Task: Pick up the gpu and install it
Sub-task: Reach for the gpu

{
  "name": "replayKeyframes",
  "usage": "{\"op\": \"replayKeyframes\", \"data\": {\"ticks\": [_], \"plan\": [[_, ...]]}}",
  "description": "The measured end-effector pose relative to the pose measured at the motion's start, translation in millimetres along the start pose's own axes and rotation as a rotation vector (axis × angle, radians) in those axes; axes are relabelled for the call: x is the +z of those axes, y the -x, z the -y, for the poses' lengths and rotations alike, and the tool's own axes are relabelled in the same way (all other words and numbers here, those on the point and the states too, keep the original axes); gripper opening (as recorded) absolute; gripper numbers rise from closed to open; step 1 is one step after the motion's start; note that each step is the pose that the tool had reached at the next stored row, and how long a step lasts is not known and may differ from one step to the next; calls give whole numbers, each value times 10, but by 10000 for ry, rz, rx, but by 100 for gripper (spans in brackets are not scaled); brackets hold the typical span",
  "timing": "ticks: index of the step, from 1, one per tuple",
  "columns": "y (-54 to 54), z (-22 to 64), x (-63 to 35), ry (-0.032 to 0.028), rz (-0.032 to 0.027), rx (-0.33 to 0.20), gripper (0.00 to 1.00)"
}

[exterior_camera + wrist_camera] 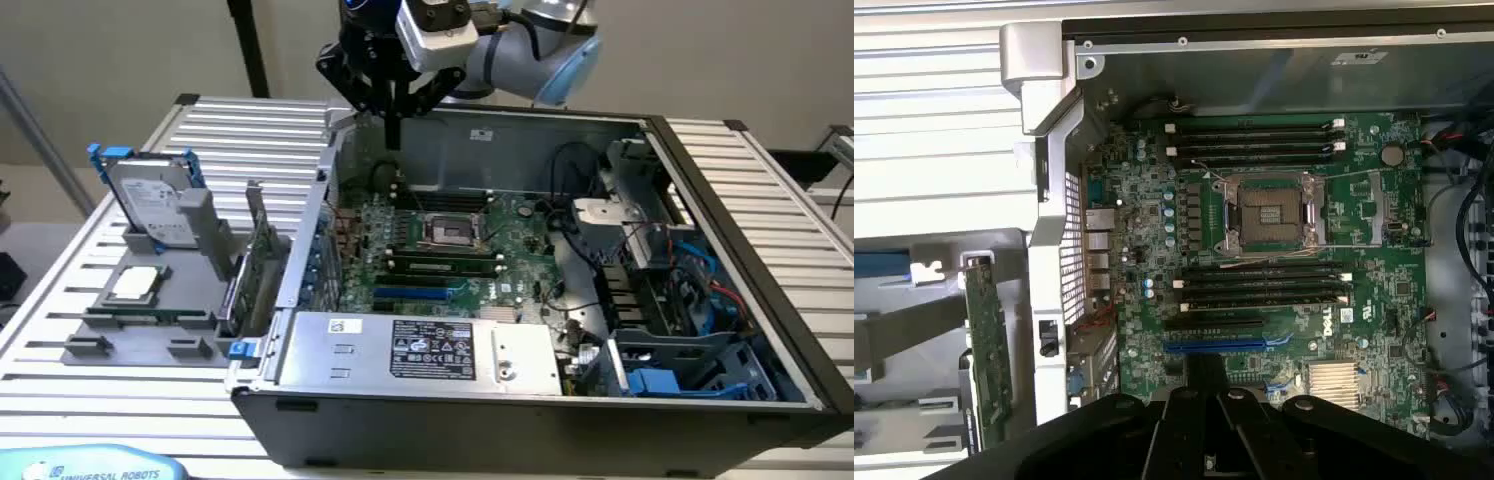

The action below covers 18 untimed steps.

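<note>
Black end effector (394, 128), fingers together, hovers over the open grey computer case (441, 440). The thin green-black gpu (263, 275) stands edge-on in the grey holder (134, 335), its base seemingly hidden.

Mostly bare metal and matt plastic on my screens.
I see a ribbed, satin-metal table (240, 125), a dull grey sheet-metal case (534, 135), a green motherboard (1254, 300) with a slight sheen, the gpu (986, 350) as matt green board, a matt grey plastic holder (147, 345) and a matt black gripper (394, 140).
</note>
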State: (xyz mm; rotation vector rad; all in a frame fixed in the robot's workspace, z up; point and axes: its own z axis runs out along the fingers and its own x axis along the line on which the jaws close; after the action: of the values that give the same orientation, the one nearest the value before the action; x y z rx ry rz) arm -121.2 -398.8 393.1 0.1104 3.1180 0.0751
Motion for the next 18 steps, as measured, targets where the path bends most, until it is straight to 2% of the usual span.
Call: {"op": "replayKeyframes", "data": {"ticks": [12,14,18], "plan": [[-2,0,-3,0,0,0,11],[-52,4,-6,-4,-2,-1,11],[-227,25,-9,0,2,-6,11]]}}
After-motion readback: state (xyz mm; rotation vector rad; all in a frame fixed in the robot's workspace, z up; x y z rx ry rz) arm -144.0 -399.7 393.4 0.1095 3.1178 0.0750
